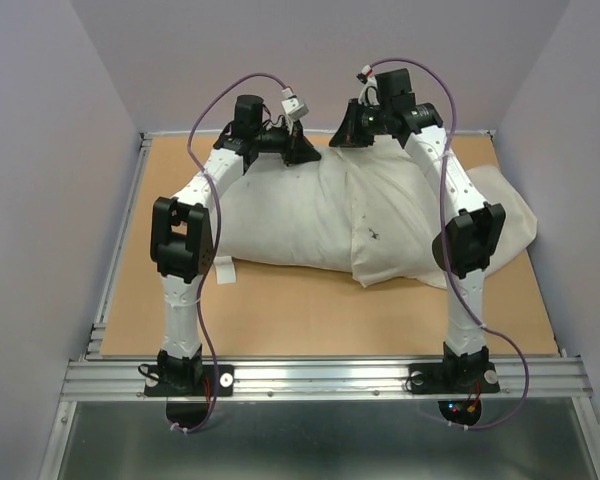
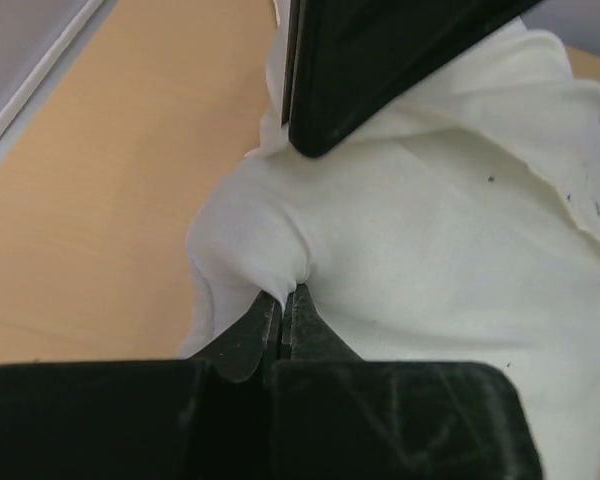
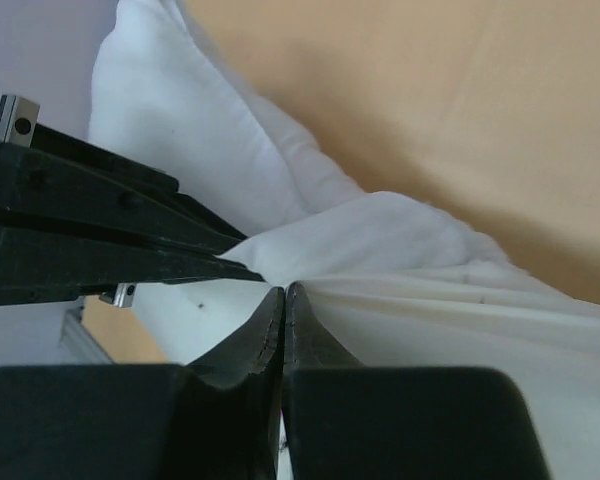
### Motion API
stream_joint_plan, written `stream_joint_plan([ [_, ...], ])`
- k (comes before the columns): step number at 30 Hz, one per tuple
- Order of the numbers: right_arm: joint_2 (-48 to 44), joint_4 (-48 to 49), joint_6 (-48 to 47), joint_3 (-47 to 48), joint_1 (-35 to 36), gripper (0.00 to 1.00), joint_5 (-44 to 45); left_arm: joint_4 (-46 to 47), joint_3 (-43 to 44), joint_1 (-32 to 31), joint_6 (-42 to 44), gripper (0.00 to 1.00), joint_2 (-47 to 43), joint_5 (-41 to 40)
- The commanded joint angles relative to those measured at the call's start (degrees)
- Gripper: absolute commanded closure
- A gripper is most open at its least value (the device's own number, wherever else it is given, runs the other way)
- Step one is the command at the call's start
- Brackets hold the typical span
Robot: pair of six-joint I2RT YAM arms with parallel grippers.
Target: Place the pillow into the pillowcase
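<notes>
Left fingers (image 2: 250, 335) clamp a pucker of the plump greyish-white fabric pillow (image 2: 430, 260) at its far edge. The top view alone shows the limp cream fabric pillowcase (image 1: 395, 215) covering the pillow's right end, with the right fingers (image 3: 265, 325) pinched shut on the pillow's own fabric.

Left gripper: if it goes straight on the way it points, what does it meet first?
The pillow, apparently: the left gripper is shut on its fabric. Beyond that bulge the right gripper seems in line, though depth is unclear.

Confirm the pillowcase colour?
Cream off-white with a few dark specks. The pillowcase shows best in the top external view.
</notes>
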Motion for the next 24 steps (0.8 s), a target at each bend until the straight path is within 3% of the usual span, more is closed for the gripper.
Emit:
stream_joint_plan([
  [1, 0.11, 11.76, 8.96, -2.2, 3.14, 1.0, -10.95, 29.16, -4.5, -1.5, -23.39, 1.0, -4.48, 6.9],
  [3, 1.08, 11.84, 7.65, 0.42, 1.83, 0.99, -7.62, 33.45, -6.72, -0.88, -31.31, 1.0, -5.27, 6.04],
  [6, 6.43, 12.54, 4.31, 8.86, -0.2, 0.99, -2.16, 34.43, -10.32, 0.87, -33.71, 1.0, -6.85, 3.41],
  [10, 11.89, 17.37, 0.96, 11.08, 0.06, 0.96, -0.83, 33.47, -15.42, 4.04, -35.03, 1.0, -6.78, -4.76],
  [11, 12.59, 18.69, 0.79, 11.25, 0.5, 0.88, 0.21, 30.77, -15.25, 4.74, -35.38, 1.0, -6.33, -7.05],
  [12, 13.12, 18.7, -0.43, 11.78, 0.68, 0.73, 1.53, 29.78, -15.25, 5.36, -35.39, 1.0, -5.98, -9.24],
  [13, 12.87, 18.61, -0.88, 12.3, 0.77, 0.42, 2.84, 29.08, -15.17, 6.58, -35.47, 1.0, -5.37, -12.49],
  [15, 8.94, 17.91, -6.12, 9.34, 0.68, 0.19, 6.97, 26.27, -14.2, 7.38, -33.99, 1.0, -4.49, -14.79],
  [19, -7.58, 15.63, -14.58, -8.66, 0.86, 0.16, 15.33, 24.33, -13.41, 7.74, -31.61, 1.0, -4.39, -14.98],
  [20, -13.79, 13.62, -17.12, -14.79, 1.38, 0.18, 17.69, 24.32, -13.58, 7.65, -31.35, 1.0, -4.66, -14.98],
  [24, -20.26, 4.76, -20.92, -20.99, 4.1, 0.3, 20.87, 24.5, -14.46, 7.21, -30.2, 1.0, -5.27, -15.07],
])
